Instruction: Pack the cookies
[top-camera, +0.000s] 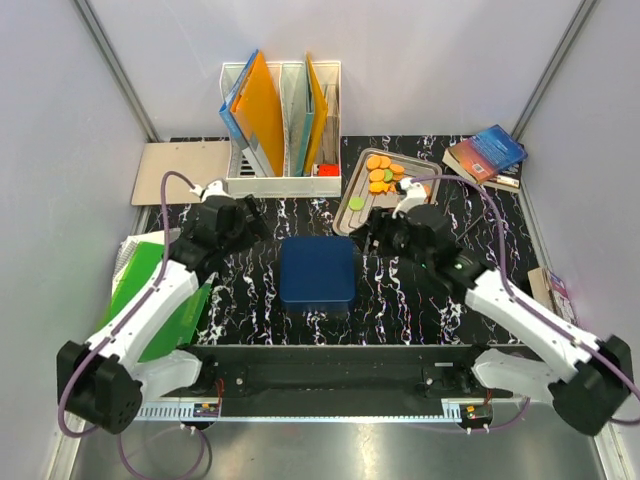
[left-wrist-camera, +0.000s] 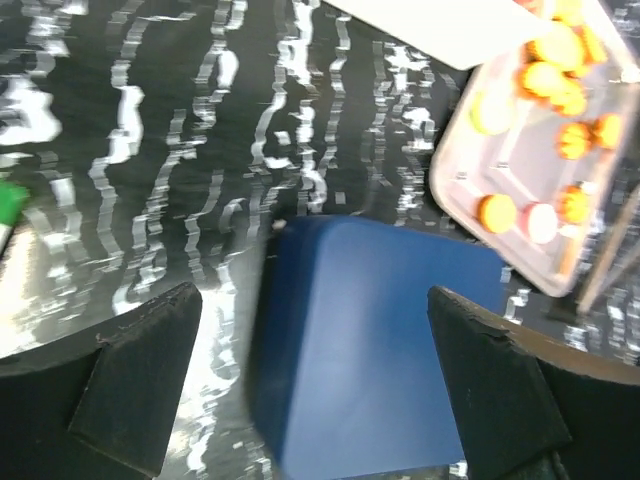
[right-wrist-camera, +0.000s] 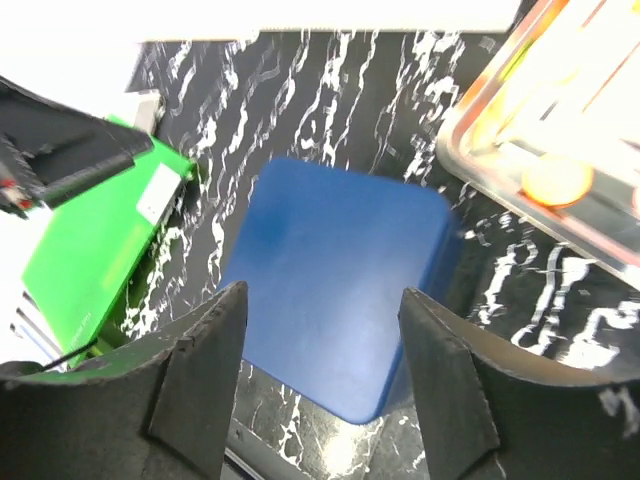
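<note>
- Cookies (top-camera: 380, 175), mostly orange, lie in a tray (left-wrist-camera: 510, 165), far right on the surface (top-camera: 250, 300).
- Right tool (top-camera: 372, 232), spread and empty, hovers just beside that tray's near edge.
- Left tool (top-camera: 250, 222), also spread, sits well apart, across the blue box (top-camera: 318, 272).

No legible text or labels anywhere.

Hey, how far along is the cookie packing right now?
Not visibly started. Done: nothing that shows; the cookies in view lie on the tray. In hand: nothing; the left gripper and right gripper are open and empty, both aimed at the blue box, which looks closed. Left: open the box, move the cookies in, close it.
</note>
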